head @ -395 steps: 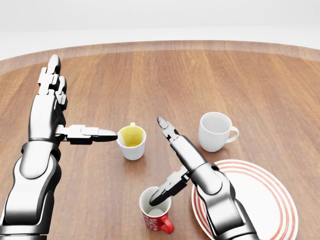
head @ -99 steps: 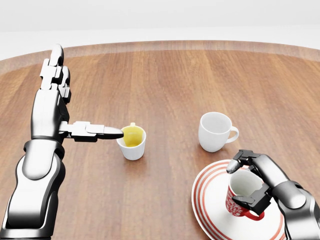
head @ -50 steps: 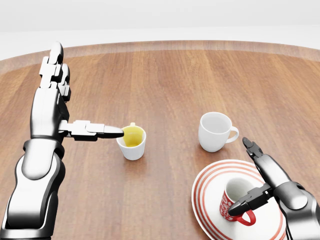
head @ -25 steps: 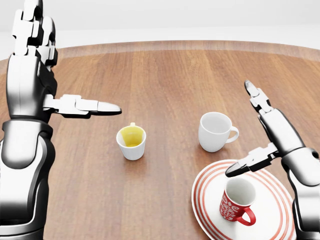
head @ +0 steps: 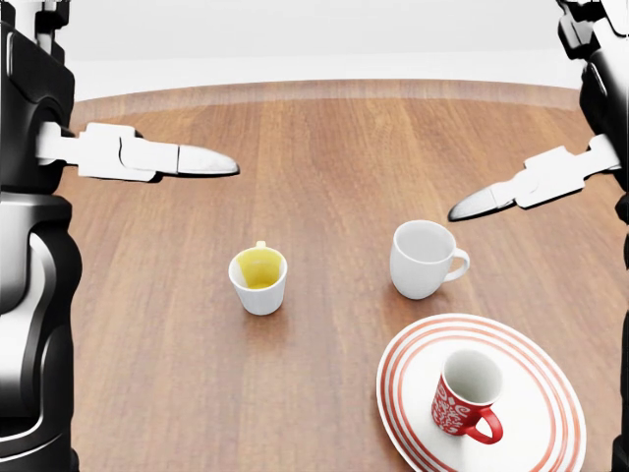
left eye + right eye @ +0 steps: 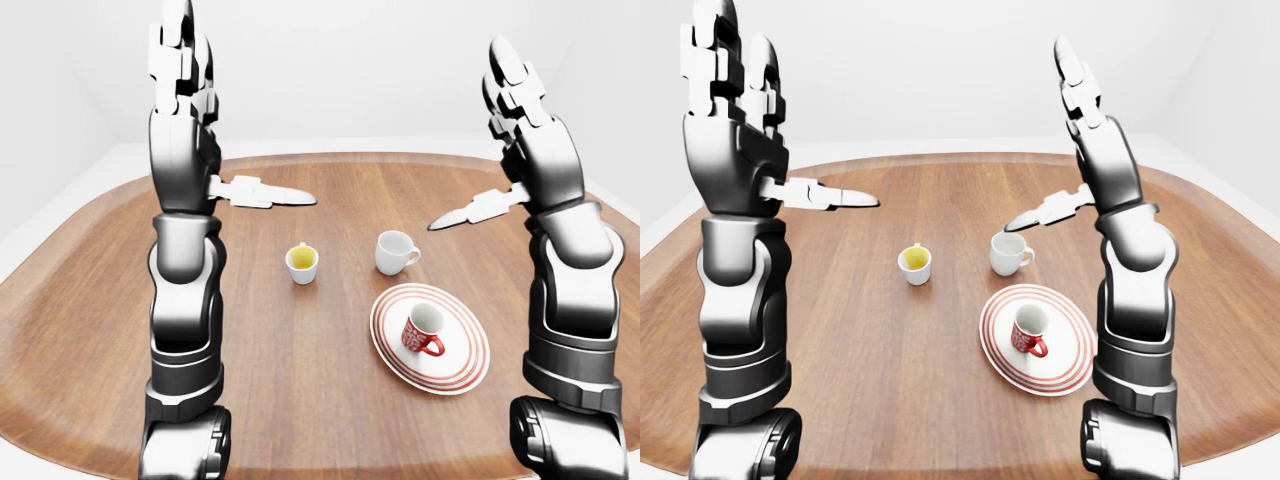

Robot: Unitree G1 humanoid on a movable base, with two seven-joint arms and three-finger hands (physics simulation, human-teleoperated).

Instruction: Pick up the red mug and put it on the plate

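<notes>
Standing on plate (image 5: 550,393), red mug (image 5: 466,394), fingertips cropped

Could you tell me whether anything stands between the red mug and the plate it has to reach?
Nothing does: the red mug already stands upright on the striped plate, and both open hands are raised clear above the table.
</notes>
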